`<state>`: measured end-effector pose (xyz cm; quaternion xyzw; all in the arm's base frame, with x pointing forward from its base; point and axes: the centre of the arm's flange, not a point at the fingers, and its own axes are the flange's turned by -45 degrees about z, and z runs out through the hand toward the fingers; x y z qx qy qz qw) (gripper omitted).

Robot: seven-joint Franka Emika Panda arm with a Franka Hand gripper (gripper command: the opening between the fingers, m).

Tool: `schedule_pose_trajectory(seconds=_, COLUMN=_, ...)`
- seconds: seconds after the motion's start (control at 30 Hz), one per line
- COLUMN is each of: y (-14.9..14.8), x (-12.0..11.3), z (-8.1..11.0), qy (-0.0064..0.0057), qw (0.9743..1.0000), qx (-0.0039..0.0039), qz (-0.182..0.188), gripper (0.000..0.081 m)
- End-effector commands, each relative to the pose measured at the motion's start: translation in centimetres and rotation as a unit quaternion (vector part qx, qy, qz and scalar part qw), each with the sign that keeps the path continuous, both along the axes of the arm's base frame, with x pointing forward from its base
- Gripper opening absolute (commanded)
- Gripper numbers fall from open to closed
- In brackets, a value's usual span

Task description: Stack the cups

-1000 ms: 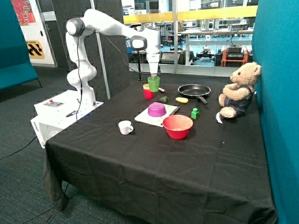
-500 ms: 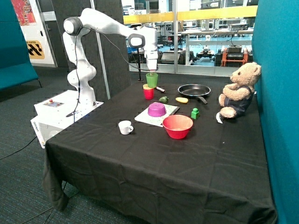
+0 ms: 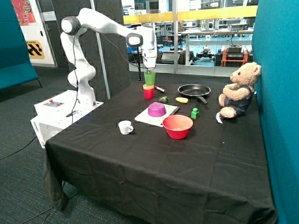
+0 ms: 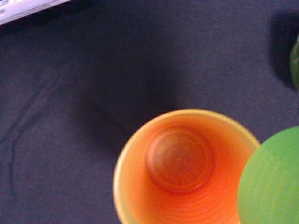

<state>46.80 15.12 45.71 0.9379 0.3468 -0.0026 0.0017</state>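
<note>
The yellow cup sits nested in the red-pink cup at the far side of the black table. My gripper is shut on the rim of the green cup and holds it upright just above the yellow cup. In the wrist view I look down into the yellow cup, and the green cup overlaps its rim on one side. The red-pink cup is hidden in the wrist view.
A purple bowl sits on a white board, with a red bowl and a white mug nearer the front. A black pan, a marker, small toy foods, a green block and a teddy bear lie beyond.
My gripper has carried the green cup sideways, so it now hangs over the yellow cup.
</note>
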Motion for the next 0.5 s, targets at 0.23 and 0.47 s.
schedule_pose_trajectory(seconds=0.23, y=1.4, x=-2.5, z=0.1, qy=-0.0018, qw=0.9996, qx=0.00249, qz=0.027, gripper=0.0)
schedule_pose_trajectory(seconds=0.47, y=2.6, x=-3.6, z=-0.2, qy=-0.0017, qw=0.999, qx=0.00252, qz=0.045, gripper=0.0)
